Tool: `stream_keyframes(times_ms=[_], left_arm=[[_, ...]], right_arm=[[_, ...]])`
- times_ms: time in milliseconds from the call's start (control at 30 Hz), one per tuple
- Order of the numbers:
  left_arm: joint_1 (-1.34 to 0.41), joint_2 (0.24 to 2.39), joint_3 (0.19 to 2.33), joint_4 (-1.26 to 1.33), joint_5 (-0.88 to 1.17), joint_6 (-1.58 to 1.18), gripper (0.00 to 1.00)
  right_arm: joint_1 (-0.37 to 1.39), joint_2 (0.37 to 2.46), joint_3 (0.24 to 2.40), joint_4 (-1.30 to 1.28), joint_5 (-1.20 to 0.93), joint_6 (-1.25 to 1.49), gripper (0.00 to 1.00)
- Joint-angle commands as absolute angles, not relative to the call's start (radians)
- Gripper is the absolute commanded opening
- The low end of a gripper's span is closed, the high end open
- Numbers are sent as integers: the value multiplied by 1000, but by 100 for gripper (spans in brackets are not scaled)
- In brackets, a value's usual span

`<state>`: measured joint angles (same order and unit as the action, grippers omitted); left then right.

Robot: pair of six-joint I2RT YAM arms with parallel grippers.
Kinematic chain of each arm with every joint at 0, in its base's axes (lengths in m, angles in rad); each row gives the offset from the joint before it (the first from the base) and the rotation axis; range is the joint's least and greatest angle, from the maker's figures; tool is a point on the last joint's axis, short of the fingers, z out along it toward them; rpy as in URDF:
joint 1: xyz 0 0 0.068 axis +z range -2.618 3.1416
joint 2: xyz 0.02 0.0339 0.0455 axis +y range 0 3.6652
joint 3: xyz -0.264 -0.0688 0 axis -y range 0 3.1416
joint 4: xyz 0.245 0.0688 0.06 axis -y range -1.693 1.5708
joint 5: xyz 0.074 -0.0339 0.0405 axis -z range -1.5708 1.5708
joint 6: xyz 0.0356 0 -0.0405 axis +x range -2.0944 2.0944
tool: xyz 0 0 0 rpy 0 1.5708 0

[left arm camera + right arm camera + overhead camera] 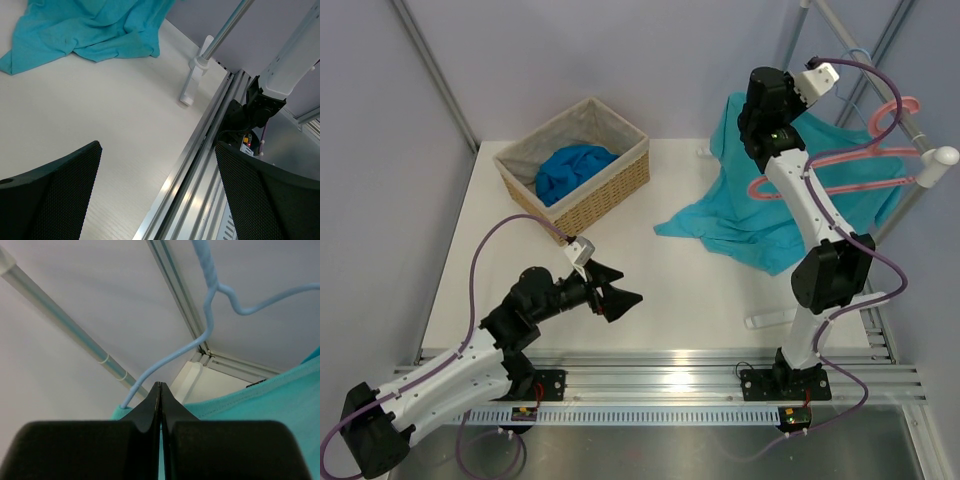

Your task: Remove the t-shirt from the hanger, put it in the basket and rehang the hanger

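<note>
A: Largest first: where is the t-shirt (760,225) to be found?

B: It is seen to the right of the wicker basket (605,195), well apart from it. Its lower part is spread over the table (670,300). Its upper part is held up toward the far right corner, higher than the basket's rim.

A: And inside the basket?

B: A royal-blue cloth (570,170) is bundled there, touched by no gripper.

A: The 2 arms, then.

B: The left gripper (620,298) is poised low on the near side of the basket, jaws spread wide, with nothing held between them. The right gripper (160,386) is held high, far to the right of the basket, at the shirt's top edge. Its fingers are pressed together and a sliver of teal is glimpsed in the slit, so a pinch of the hem is judged to be held.

A: The smallest items?

B: A pink hanger (757,188) is seen against the shirt, right of the basket. The hanger (208,315), thin blue wire, is seen just above the closed fingertips, with 1 shoulder running down into the teal fabric.

A: Progress?

B: Early, it is judged. The grasp looks made, but the shirt is not yet off the wire. The fabric has to be drawn clear of both shoulders, and all of that is left to be done.
</note>
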<state>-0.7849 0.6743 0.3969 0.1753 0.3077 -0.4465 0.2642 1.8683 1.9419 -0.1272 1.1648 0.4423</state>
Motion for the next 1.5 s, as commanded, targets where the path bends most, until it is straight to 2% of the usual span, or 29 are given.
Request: stream_keyframes(times_ms=[0,200,267,300,333,367,433,533,633,700,767,800,867,967,1067,1100,1200,1300,1467], left_arm=[[-790,675,394,236,321,-459,99],[-790,666,416,224,305,-446,99],[-790,701,512,197,314,-402,99],[-790,724,567,134,298,-376,99],[-790,748,625,103,282,-350,99],[-790,803,741,75,258,-303,99],[-790,862,840,43,200,-261,99],[-787,988,1012,37,182,-204,99],[-787,1136,1188,32,285,-112,99],[-787,1249,1340,-55,337,-13,99],[-787,1307,1417,-112,333,43,99],[-787,1339,1446,-124,321,43,99],[-788,1350,1434,-94,334,13,99],[-787,1325,1355,-33,380,-82,99],[-787,1270,1208,50,315,-225,99],[-788,1237,1098,93,325,-257,99],[-790,1209,958,261,373,-347,99],[-802,1223,934,212,374,-336,99],[-836,1210,898,218,361,-333,99]], right_arm=[[256,1755,1907,-75,1112,426,0],[256,1641,1891,-241,870,443,0],[256,1615,1930,-352,772,424,0],[258,1597,1928,-370,691,401,4],[256,1577,1910,-397,645,378,22],[256,1528,1892,-399,597,341,34],[256,1464,1870,-454,502,324,50],[256,1407,1832,-525,416,296,54],[256,1368,1865,-641,260,284,63],[256,1356,1873,-673,172,293,77],[256,1393,1928,-713,231,323,86],[256,1414,1954,-742,367,351,87],[256,1463,2009,-753,477,443,88],[256,1471,1968,-639,566,497,88],[256,1503,1934,-513,777,523,86],[256,1537,1928,-435,861,479,86],[256,1600,1905,-176,902,297,87],[256,1731,1997,-144,1011,158,87],[256,1804,2045,-59,1148,158,82]])
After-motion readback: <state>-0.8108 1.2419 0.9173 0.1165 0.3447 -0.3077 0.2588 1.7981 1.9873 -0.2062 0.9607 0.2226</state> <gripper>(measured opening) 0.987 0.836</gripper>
